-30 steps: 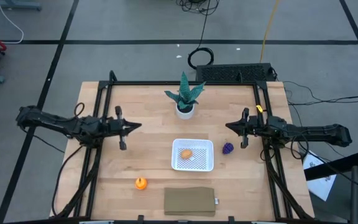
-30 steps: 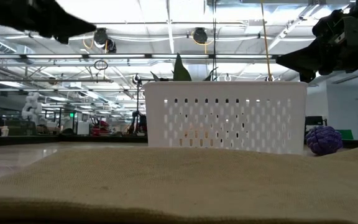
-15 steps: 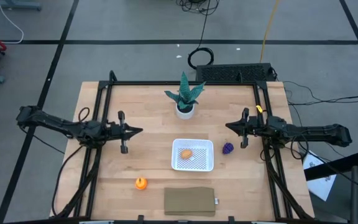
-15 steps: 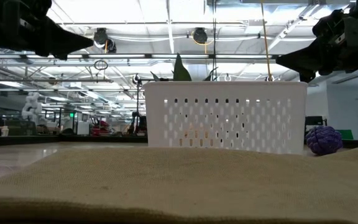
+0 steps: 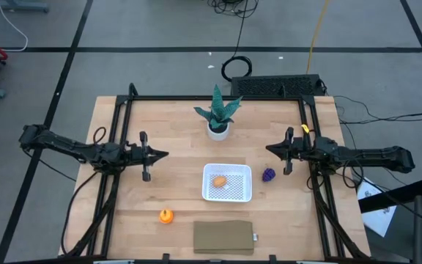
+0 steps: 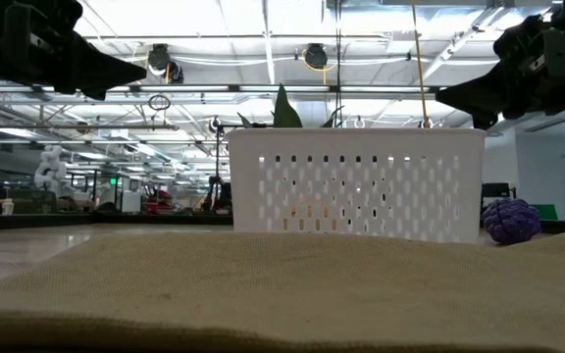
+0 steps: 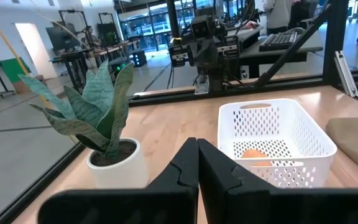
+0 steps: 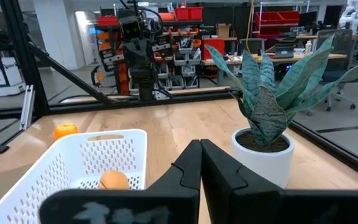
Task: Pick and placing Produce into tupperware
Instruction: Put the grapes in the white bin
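Observation:
The white tupperware (image 5: 227, 182) sits mid-table with the tan oval produce (image 5: 219, 180) lying inside; that piece also shows in the left wrist view (image 7: 254, 154) and the right wrist view (image 8: 113, 180). The purple produce (image 5: 269, 174) rests on the table just right of the container. The orange produce (image 5: 166, 215) rests on the table near the front, left of the pad. My left gripper (image 5: 164, 154) hovers shut, left of the container. My right gripper (image 5: 269, 149) hovers shut, above and beyond the purple piece.
A green potted plant (image 5: 218, 117) stands behind the container. A flat olive-brown pad (image 5: 224, 237) lies at the near edge. A black frame (image 5: 123, 125) runs round the table. Bare wood lies between the left gripper and the container.
My left gripper has moved slightly toward the table's near edge and a little toward the container, and has come lower in the low view. The right arm and the produce have stayed still.

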Robot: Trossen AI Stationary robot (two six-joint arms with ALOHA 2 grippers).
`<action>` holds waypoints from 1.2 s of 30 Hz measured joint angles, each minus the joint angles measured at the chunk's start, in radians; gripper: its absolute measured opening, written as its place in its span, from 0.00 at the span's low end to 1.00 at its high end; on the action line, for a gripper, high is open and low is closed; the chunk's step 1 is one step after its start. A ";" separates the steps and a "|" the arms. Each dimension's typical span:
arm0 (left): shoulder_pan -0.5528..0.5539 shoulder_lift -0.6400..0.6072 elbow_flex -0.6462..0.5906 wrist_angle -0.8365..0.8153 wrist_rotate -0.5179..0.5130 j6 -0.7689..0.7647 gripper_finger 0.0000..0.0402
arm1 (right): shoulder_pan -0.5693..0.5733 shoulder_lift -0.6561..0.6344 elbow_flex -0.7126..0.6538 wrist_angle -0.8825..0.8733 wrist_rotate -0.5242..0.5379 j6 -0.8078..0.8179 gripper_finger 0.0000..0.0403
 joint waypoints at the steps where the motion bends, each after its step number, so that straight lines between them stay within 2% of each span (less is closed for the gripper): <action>1: 0.000 0.000 0.000 0.000 0.000 0.000 0.00 | 0.000 0.000 0.000 -0.004 0.000 -0.006 0.00; 10: 0.000 0.000 0.000 -0.004 0.000 0.000 0.00 | 0.000 0.000 0.001 0.072 -0.001 0.015 0.00; 14: 0.000 0.000 0.000 -0.004 0.000 0.000 0.00 | 0.000 0.006 0.039 0.028 -0.001 0.014 0.00; 26: 0.000 0.000 0.000 -0.011 0.000 0.000 0.00 | 0.000 0.188 0.358 -0.363 -0.058 0.040 0.00; 32: 0.000 0.000 0.000 -0.011 0.000 0.001 0.00 | -0.002 0.329 0.533 -0.579 -0.179 0.032 0.00; 36: 0.000 0.000 0.000 -0.011 0.000 0.000 0.00 | -0.005 0.428 0.626 -0.720 -0.183 0.002 0.00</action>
